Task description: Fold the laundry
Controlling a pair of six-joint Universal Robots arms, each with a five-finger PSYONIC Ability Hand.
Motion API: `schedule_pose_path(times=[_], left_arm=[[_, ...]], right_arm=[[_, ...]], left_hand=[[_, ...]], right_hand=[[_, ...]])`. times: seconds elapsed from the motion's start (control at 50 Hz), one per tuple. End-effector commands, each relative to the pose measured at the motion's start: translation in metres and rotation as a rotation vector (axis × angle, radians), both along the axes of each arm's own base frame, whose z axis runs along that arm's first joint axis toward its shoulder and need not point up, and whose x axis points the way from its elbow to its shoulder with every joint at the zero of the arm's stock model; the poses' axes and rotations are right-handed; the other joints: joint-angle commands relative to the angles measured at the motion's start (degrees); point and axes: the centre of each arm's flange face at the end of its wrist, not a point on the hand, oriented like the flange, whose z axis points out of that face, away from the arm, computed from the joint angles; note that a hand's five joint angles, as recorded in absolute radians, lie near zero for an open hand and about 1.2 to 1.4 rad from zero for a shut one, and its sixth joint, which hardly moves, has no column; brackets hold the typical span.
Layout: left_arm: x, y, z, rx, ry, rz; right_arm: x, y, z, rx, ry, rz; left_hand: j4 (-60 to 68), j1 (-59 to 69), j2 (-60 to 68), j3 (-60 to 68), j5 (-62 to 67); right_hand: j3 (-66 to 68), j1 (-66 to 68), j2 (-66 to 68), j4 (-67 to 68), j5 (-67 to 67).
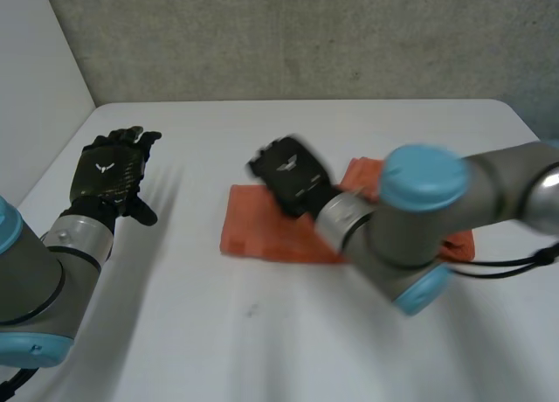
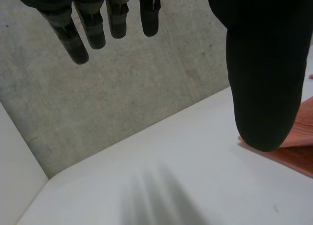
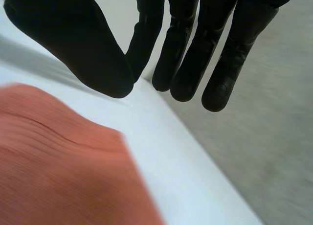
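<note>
An orange cloth (image 1: 262, 232) lies with its left part flat and its right part askew and rumpled on the middle of the white table (image 1: 262, 332). My right hand (image 1: 293, 175) hovers over the cloth's far edge, reaching in from the right. In its wrist view the right hand (image 3: 98, 58) has its fingers drawn together with the thumb tip against the first finger, and nothing is pinched; the cloth (image 3: 58, 161) lies below the palm. My left hand (image 1: 109, 170) rests out at the table's left, well apart from the cloth, fingers straight. Beyond the left hand's thumb (image 2: 264, 88) a corner of the cloth (image 2: 298, 156) shows.
A grey wall (image 1: 306, 35) rises behind the table's far edge and a white wall (image 1: 35, 70) stands at the left. My right arm (image 1: 437, 218) crosses above the cloth's right part and hides it.
</note>
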Motion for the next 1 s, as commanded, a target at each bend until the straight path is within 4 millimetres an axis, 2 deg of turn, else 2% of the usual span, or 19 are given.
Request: schedule_pose_path(times=[0.02,0.06,0.14,0.16,0.18,0.2,0.22,0.24,0.28,0.3,0.32,0.34,0.36,0.38,0.46,0.54,0.6,0.82,1.0], left_arm=[[-0.001,0.000,0.000,0.001,0.000,-0.004],[0.000,0.001,-0.001,0.002,-0.001,-0.004],[-0.001,0.001,-0.001,0.002,-0.001,-0.007],[-0.002,0.002,-0.001,0.002,-0.001,-0.010],[-0.002,0.002,-0.001,0.002,-0.001,-0.010],[-0.003,0.003,-0.001,0.003,-0.001,-0.013],[-0.003,0.003,-0.001,0.003,-0.001,-0.013],[-0.003,0.003,-0.001,0.003,-0.001,-0.014],[-0.004,0.004,-0.001,0.003,-0.001,-0.017],[-0.004,0.004,-0.001,0.003,-0.001,-0.017],[-0.005,0.004,-0.001,0.003,-0.001,-0.019],[-0.005,0.004,-0.001,0.003,-0.001,-0.019],[-0.005,0.005,-0.001,0.005,-0.001,-0.020],[-0.006,0.005,-0.001,0.003,-0.001,-0.025],[-0.008,0.006,-0.002,0.005,-0.001,-0.030],[-0.009,0.007,-0.003,0.009,-0.003,-0.033],[-0.009,0.008,-0.003,0.011,-0.003,-0.033],[-0.009,0.008,-0.005,0.016,-0.006,-0.033],[-0.008,0.009,-0.006,0.018,-0.007,-0.031]], right_arm=[[0.034,0.032,-0.060,0.093,0.087,0.098],[0.036,0.036,-0.071,0.119,0.120,0.096],[0.034,0.033,-0.064,0.111,0.113,0.061],[0.032,0.028,-0.052,0.093,0.098,0.021],[0.032,0.028,-0.052,0.093,0.098,0.021],[0.028,0.024,-0.035,0.066,0.076,-0.033],[0.023,0.020,-0.016,0.041,0.047,-0.101],[0.023,0.020,-0.016,0.041,0.047,-0.101],[-0.004,-0.004,0.012,0.045,-0.021,-0.302],[-0.005,-0.004,0.012,0.045,-0.021,-0.303],[-0.024,-0.023,0.019,0.067,-0.064,-0.408],[-0.025,-0.023,0.020,0.068,-0.065,-0.409],[-0.041,-0.040,0.023,0.097,-0.102,-0.483],[-0.052,-0.050,0.021,0.134,-0.125,-0.517],[-0.060,-0.054,0.009,0.214,-0.132,-0.520],[-0.072,-0.064,-0.020,0.340,-0.100,-0.559],[-0.078,-0.073,-0.030,0.395,-0.118,-0.587],[-0.073,-0.081,-0.060,0.504,-0.162,-0.573],[-0.069,-0.089,-0.074,0.513,-0.176,-0.585]], left_hand=[[0.3,-0.3,0.6,0.5,-1.8],[0.3,-0.3,0.6,0.5,-1.8],[0.3,-0.3,0.6,0.5,-1.8],[0.3,-0.3,0.6,0.5,-1.8],[0.3,-0.3,0.6,0.5,-1.8],[0.3,-0.3,0.6,0.5,-1.8],[0.3,-0.3,0.6,0.5,-1.8],[0.3,-0.3,0.6,0.5,-1.8],[0.3,-0.3,0.6,0.5,-1.8],[0.3,-0.3,0.6,0.5,-1.8],[0.3,-0.3,0.6,0.5,-1.8],[0.3,-0.3,0.6,0.5,-1.8],[0.3,-0.3,0.6,0.5,-1.8],[0.3,-0.3,0.6,0.5,-1.8],[0.3,-0.3,0.6,0.5,-1.8],[0.3,-0.3,0.6,0.5,-1.8],[0.3,-0.3,0.6,0.5,-1.8],[0.3,-0.3,0.6,0.5,-1.8],[0.3,-0.3,0.6,0.5,-1.8]], right_hand=[[11.9,22.8,12.3,11.6,13.0],[11.9,22.8,12.3,11.6,13.0],[4.8,15.6,5.1,4.4,5.8],[-22.2,-11.4,-21.9,-22.6,-21.1],[-22.5,-11.7,-22.1,-22.8,-21.4],[-41.1,-30.3,-40.8,-41.5,-40.1],[-42.0,-31.2,-41.6,-42.3,-40.9],[-42.0,-31.2,-41.6,-42.4,-40.9],[-41.0,-30.2,-40.6,-41.4,-39.9],[-41.0,-30.2,-40.6,-41.3,-39.9],[-39.3,-28.5,-39.0,-39.7,-38.3],[-39.3,-28.5,-39.0,-39.7,-38.2],[-38.8,-28.0,-38.5,-39.2,-37.7],[-38.5,-27.6,-38.1,-38.8,-37.4],[-36.0,-25.1,-35.6,-36.3,-34.9],[-34.8,-23.9,-34.4,-35.1,-33.7],[-32.4,-21.6,-32.1,-32.8,-31.4],[-26.0,-15.2,-25.7,-26.4,-25.0],[-23.3,-12.5,-23.0,-23.7,-22.3]])
